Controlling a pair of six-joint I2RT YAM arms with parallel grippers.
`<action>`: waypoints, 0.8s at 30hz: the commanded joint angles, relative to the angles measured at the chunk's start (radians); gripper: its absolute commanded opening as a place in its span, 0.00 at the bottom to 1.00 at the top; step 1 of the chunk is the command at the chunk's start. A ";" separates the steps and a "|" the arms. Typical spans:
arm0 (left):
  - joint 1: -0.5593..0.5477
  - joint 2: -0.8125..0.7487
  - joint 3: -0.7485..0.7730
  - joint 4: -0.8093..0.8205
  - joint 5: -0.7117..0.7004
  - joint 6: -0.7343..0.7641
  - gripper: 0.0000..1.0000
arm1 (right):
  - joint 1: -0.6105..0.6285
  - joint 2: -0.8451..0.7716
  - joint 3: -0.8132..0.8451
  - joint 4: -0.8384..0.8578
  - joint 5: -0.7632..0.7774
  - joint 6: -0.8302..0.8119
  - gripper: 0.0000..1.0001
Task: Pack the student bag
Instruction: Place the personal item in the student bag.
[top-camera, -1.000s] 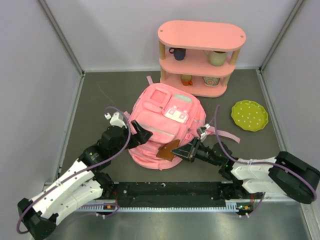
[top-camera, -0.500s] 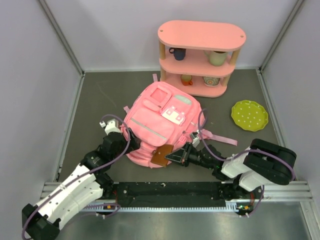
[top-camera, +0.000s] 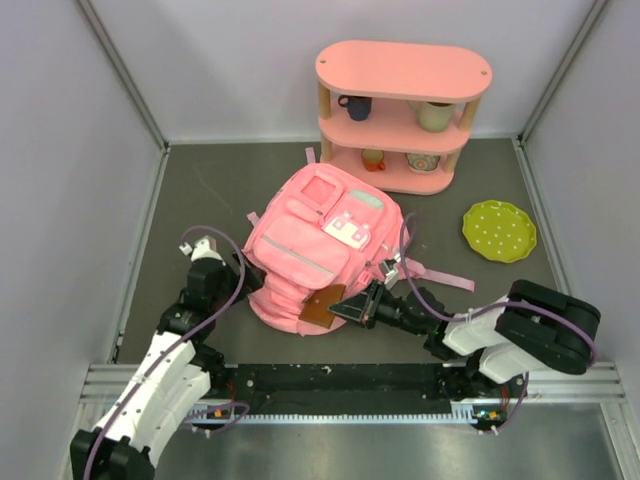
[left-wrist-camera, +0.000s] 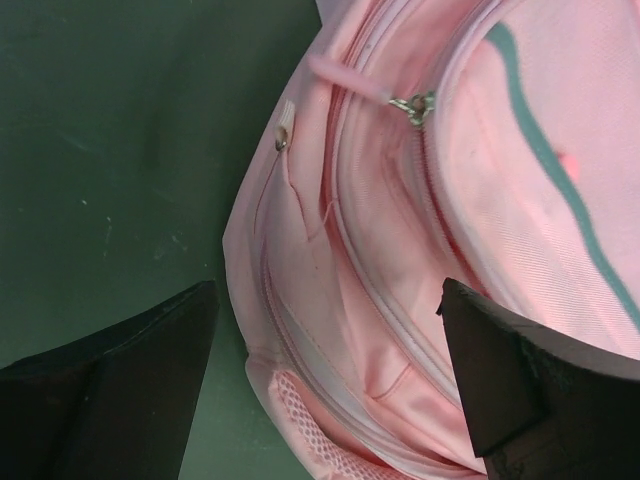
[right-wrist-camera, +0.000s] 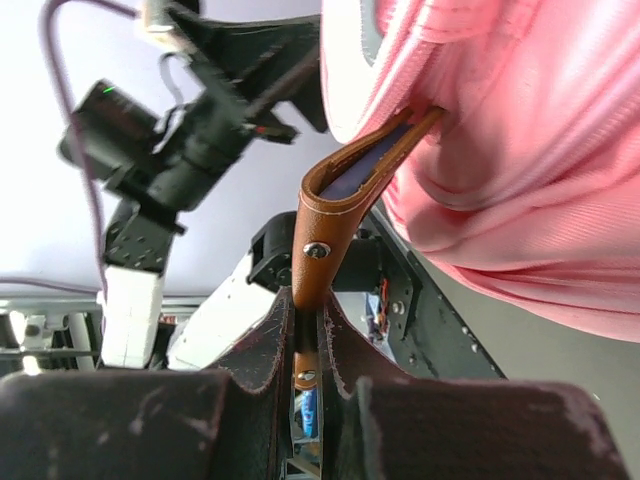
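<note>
The student bag (top-camera: 310, 235), a soft pink backpack, lies front up in the middle of the table. My right gripper (top-camera: 354, 307) is shut on a brown leather wallet (top-camera: 322, 306) at the bag's near edge. In the right wrist view the wallet (right-wrist-camera: 345, 195) sticks up from my gripper (right-wrist-camera: 305, 330), and its far end is tucked into a fold of pink fabric (right-wrist-camera: 520, 150). My left gripper (top-camera: 238, 272) is open at the bag's left side. In the left wrist view it (left-wrist-camera: 330, 390) spans the bag's side seam (left-wrist-camera: 400, 250), below a zipper pull (left-wrist-camera: 415, 103), gripping nothing.
A rigid pink three-tier shelf (top-camera: 404, 72) with cups stands at the back. A green dotted plate (top-camera: 499, 230) lies at the right. Pink straps (top-camera: 440, 275) trail right of the bag. Grey walls enclose the table; the black base rail (top-camera: 340, 385) runs along the front.
The bag has shifted left and turned. My right gripper has moved left with the wallet, its end now against the bag. My left gripper has moved left and down at the bag's left side.
</note>
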 joint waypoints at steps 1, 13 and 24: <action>0.036 0.093 -0.061 0.203 0.196 0.028 0.93 | -0.004 -0.103 0.035 0.194 0.052 -0.060 0.00; 0.031 0.103 -0.132 0.378 0.461 -0.058 0.00 | -0.004 -0.200 0.057 0.015 0.037 -0.103 0.00; -0.286 -0.022 -0.158 0.379 0.246 -0.306 0.00 | 0.018 -0.236 -0.017 -0.139 -0.044 -0.002 0.00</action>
